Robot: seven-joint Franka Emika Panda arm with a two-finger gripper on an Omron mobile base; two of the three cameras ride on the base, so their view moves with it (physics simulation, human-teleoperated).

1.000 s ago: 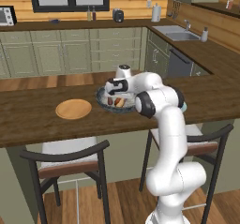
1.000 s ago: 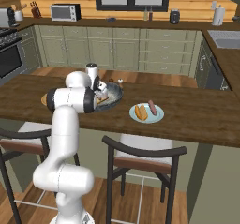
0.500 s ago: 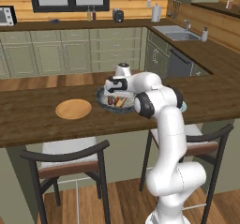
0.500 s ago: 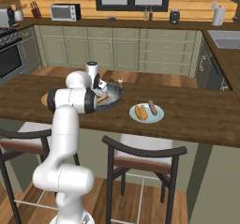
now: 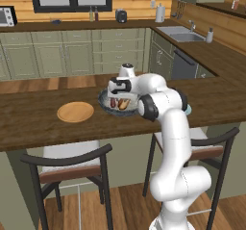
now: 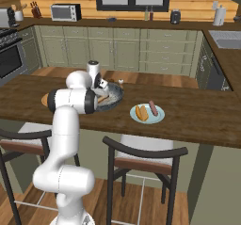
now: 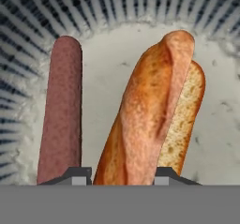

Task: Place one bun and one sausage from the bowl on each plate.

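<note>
The dark patterned bowl (image 5: 104, 102) (image 6: 116, 93) sits mid-counter with a bun (image 5: 124, 104) and a sausage (image 5: 113, 102) in it. My gripper (image 5: 120, 97) (image 6: 101, 90) reaches down into the bowl. In the hand view the gripper (image 7: 121, 176) has its fingertips (image 7: 77, 175) pressed against both sides of the golden bun (image 7: 150, 115), shut on it. The red-brown sausage (image 7: 61, 110) lies just left of it on the bowl's pale floor (image 7: 108, 63). The tan wood plate (image 5: 75, 112) is bare. The pale blue-green plate (image 6: 160, 116) holds a bun (image 6: 141, 112) and a sausage (image 6: 153, 108).
Two stools (image 5: 67, 161) (image 6: 143, 156) stand under the counter's near edge. The wooden counter (image 5: 29, 128) runs left and right of the bowl. Cabinets, a sink (image 5: 185, 36) and a microwave (image 6: 66, 12) line the far walls.
The gripper's fingers have closed from wide open onto the bun in the bowl. The arm and the dishes stay where they were.
</note>
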